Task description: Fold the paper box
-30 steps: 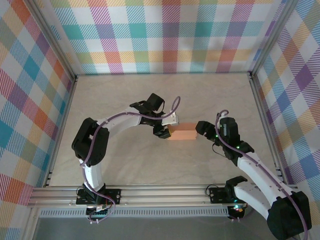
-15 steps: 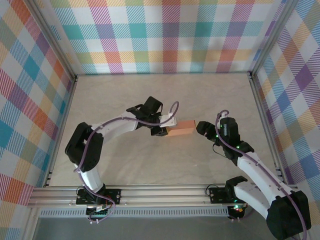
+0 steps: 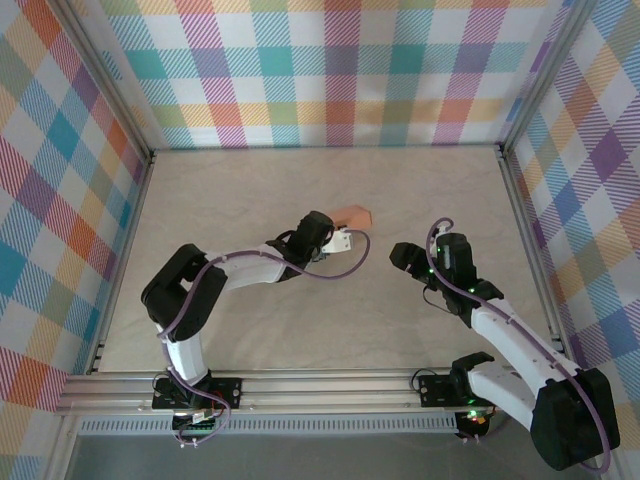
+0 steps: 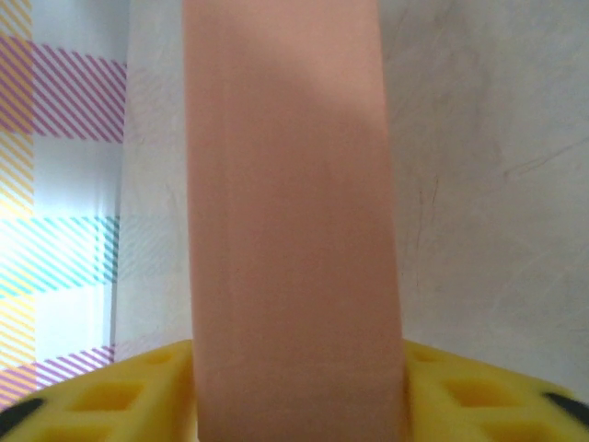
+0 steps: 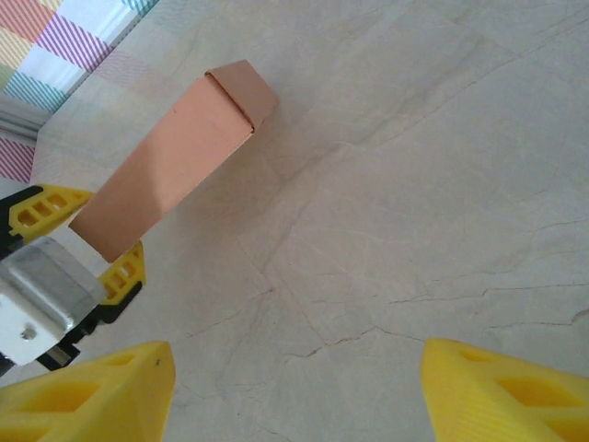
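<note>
Two grippers: the left gripper is squeezing one end of the paper box, which is up in the air, its long side sticking straight out past that gripper's tips, and the right gripper, wide apart and empty, hangs off to its side

bare table lies open all around the paper box.

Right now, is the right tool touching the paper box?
Apart. In the right wrist view, bare table lies between the open fingers of the right tool and the paper box, which the left tool holds.
</note>
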Action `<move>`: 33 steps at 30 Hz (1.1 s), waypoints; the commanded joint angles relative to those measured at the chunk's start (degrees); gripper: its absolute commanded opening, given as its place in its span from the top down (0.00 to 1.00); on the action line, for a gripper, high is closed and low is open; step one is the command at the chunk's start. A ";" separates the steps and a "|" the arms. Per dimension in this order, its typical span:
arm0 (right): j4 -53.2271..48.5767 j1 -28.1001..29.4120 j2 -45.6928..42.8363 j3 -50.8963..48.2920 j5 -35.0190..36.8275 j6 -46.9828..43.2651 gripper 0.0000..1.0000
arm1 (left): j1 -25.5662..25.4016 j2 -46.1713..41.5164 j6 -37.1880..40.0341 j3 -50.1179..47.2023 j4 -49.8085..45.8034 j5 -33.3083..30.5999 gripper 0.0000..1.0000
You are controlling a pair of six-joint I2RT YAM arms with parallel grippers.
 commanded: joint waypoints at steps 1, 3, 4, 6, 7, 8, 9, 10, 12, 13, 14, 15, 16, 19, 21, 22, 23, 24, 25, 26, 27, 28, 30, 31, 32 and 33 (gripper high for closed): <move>0.95 -0.36 -0.48 -0.26 -0.59 -0.04 0.28 | -0.23 -1.46 0.50 -0.53 -1.21 -0.77 0.31; 0.58 -0.31 -0.83 -0.43 -0.41 -0.11 0.28 | -0.07 -2.71 -0.86 -0.77 -3.51 1.63 0.17; 0.58 -0.42 -1.01 -0.59 -0.40 -0.10 0.27 | 0.07 -3.56 -1.89 -1.18 -4.25 3.16 0.10; 0.58 -0.53 -1.27 -0.76 -0.45 -0.17 0.27 | 0.52 -5.19 -4.49 -2.18 -4.95 6.37 0.00; 0.61 -0.61 -1.26 -0.81 -0.53 -0.12 0.27 | 0.89 -6.42 -5.97 -2.68 -5.46 8.72 0.00; 0.59 -0.68 -1.36 -0.78 -0.58 -0.33 0.27 | 1.20 -7.51 -7.66 -3.31 -5.35 10.21 0.00; 0.52 -0.81 -1.35 -0.71 -0.71 -0.64 0.27 | 1.76 -9.05 -9.98 -4.29 -4.75 12.60 0.00; 0.25 -0.84 -1.41 -0.55 -0.63 -1.34 0.26 | 2.46 -10.58 -13.10 -5.56 -3.61 14.78 0.00; -0.36 -1.02 -1.70 -0.27 0.55 -3.12 0.19 | 4.29 -14.40 -20.34 -8.62 0.39 17.83 0.00; -0.40 -1.10 -1.81 -0.17 1.55 -4.26 0.15 | 5.63 -16.73 -24.42 -10.21 1.80 19.63 0.00; -0.38 -1.19 -1.77 -0.05 2.86 -5.20 0.11 | 6.78 -18.89 -27.96 -11.43 2.61 21.00 0.00; -0.21 -1.34 -1.67 0.09 4.39 -6.18 0.07 | 8.28 -20.71 -31.91 -12.63 3.60 21.62 0.00; 0.45 -1.33 -1.58 0.10 6.18 -7.32 0.03 | 9.51 -22.61 -35.34 -13.72 3.75 21.61 0.00; 2.60 -1.54 -0.61 0.65 10.11 -12.20 0.00 | 12.57 -28.02 -43.25 -17.19 3.94 18.91 0.00; 3.95 -1.67 0.77 1.19 13.57 -16.49 0.00 | 15.58 -31.35 -47.47 -19.77 3.41 18.17 0.00; 4.54 -1.65 1.89 1.81 15.31 -19.05 0.00 | 16.82 -32.85 -48.38 -21.15 2.97 17.79 0.00; 5.06 -1.65 3.09 2.37 17.16 -21.37 0.00 | 17.85 -34.03 -48.81 -22.47 2.96 16.71 0.00; 6.48 -1.75 4.82 2.76 19.16 -23.66 0.00 | 19.04 -35.53 -49.68 -23.89 2.88 15.27 0.00; 8.27 -1.82 6.49 3.03 20.91 -25.92 0.00 | 20.30 -37.08 -50.45 -25.49 3.14 14.28 0.00; 10.36 -1.93 7.99 3.01 22.30 -28.11 0.00 | 21.36 -38.27 -51.23 -27.04 3.71 12.85 0.00; 13.41 -2.18 9.88 2.75 24.00 -30.30 0.00 | 22.55 -39.70 -51.81 -28.74 4.30 11.20 0.00; 16.09 -2.54 11.87 2.63 25.17 -31.87 0.00 | 23.73 -40.85 -52.11 -30.14 4.89 10.18 0.00; 18.32 -4.04 14.63 3.51 25.27 -33.14 0.00 | 26.26 -41.72 -52.33 -32.47 6.53 8.34 0.00; 20.74 -4.79 15.70 3.29 24.79 -34.40 0.00 | 27.96 -41.59 -52.63 -33.28 7.54 8.86 0.00; 24.48 -5.24 16.66 2.34 24.92 -36.34 0.00 | 29.45 -41.15 -52.89 -34.10 8.73 9.89 0.00; 28.88 -5.86 17.93 0.94 25.07 -38.54 0.00 | 30.94 -40.04 -53.72 -34.97 10.45 10.84 0.00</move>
